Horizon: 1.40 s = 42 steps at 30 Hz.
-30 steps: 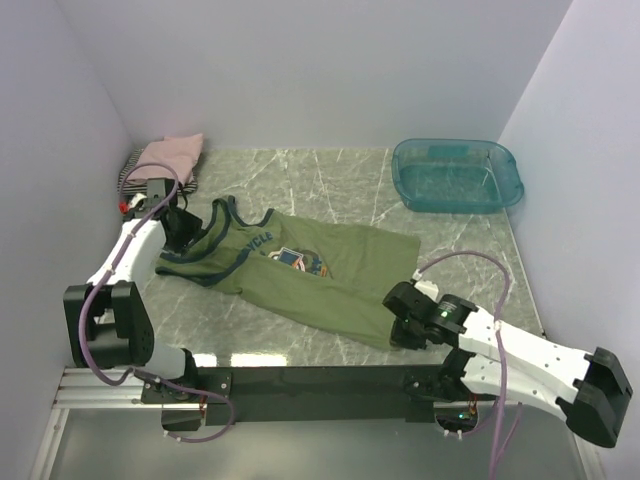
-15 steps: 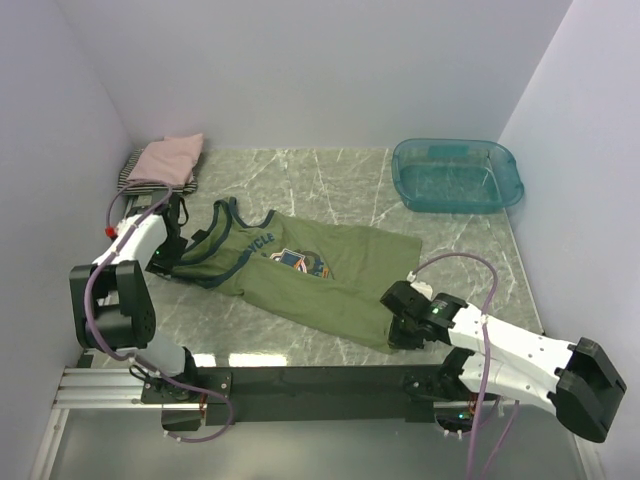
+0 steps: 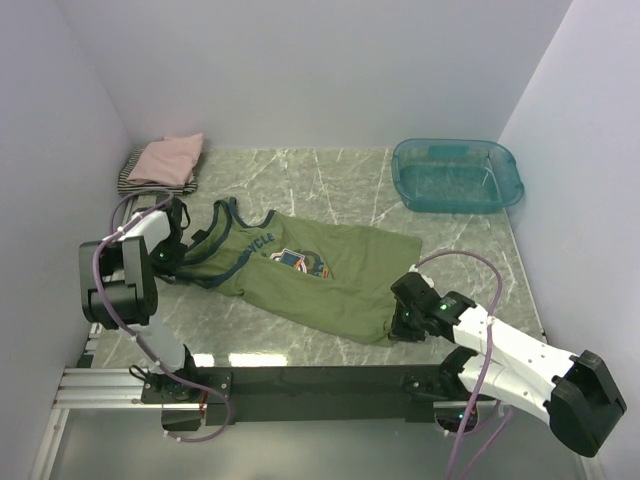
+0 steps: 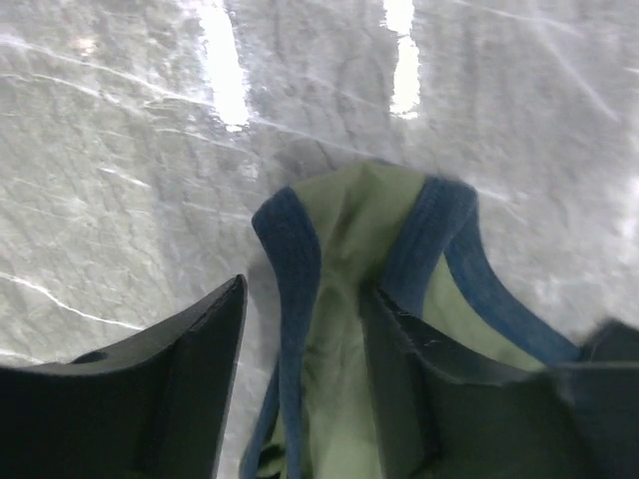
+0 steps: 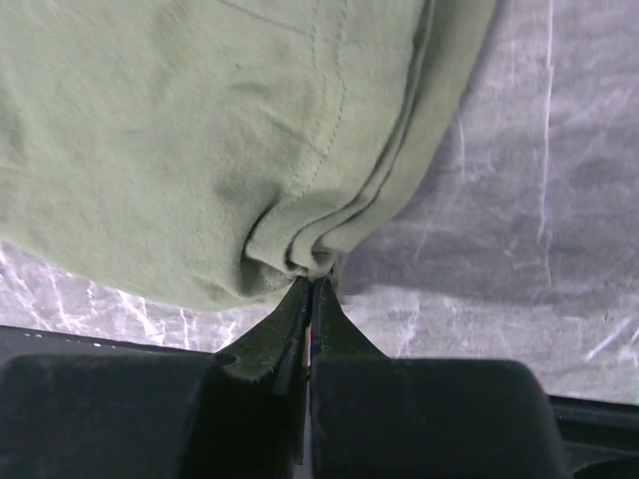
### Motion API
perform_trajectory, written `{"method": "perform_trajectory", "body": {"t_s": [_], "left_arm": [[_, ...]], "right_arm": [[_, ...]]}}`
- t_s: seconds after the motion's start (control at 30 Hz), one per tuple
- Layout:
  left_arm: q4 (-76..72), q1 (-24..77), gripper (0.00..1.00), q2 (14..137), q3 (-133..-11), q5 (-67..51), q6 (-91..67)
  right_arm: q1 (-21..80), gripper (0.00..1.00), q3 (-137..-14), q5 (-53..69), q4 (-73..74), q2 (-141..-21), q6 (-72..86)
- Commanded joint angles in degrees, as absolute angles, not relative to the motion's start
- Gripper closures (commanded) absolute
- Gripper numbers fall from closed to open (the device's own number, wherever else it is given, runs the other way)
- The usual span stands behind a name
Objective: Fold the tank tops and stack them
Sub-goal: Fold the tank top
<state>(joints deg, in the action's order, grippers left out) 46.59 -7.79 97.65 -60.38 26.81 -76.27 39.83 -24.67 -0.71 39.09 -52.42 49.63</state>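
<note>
Jaws at right pinch hem [image 5: 321,238] of green top [image 3: 318,282]; jaws at left stand parted astride its navy strap [image 4: 292,267], on desk [image 3: 330,180].

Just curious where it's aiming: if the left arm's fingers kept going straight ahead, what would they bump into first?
Probably the olive tank top: its navy-trimmed strap lies between the open left fingers. Depth is unclear.

tank top [image 3: 330,285]: soft matt cloth (stitched hem) | table [image 3: 300,185]: glossy, marble-look | tub [image 3: 412,188]: translucent plastic
</note>
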Motion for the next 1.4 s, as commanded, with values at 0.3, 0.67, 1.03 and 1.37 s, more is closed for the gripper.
{"method": "perform_trajectory", "body": {"t_s": [0.3,0.67,1.03,1.37], "left_arm": [[63.2,-10.8,0.99,102.5,-69.8,43.9,-87.3],[58.6,-24.0,0.99,92.9,-57.8,45.9,-84.0],[56.9,-25.8,0.5,84.1,-61.2,38.9,-72.8],[40.3,-9.1,0.42,82.3,-68.8,31.0,-53.3]], "right_arm": [[37.9,1.0,-25.1,2.5,34.5,-53.6,45.5],[40.2,1.0,-18.6,7.8,34.7,-49.9,47.1],[40.5,0.37,-26.7,1.7,37.8,-50.0,47.6],[26.3,0.35,-46.2,-0.5,32.5,-64.8,36.5]]}}
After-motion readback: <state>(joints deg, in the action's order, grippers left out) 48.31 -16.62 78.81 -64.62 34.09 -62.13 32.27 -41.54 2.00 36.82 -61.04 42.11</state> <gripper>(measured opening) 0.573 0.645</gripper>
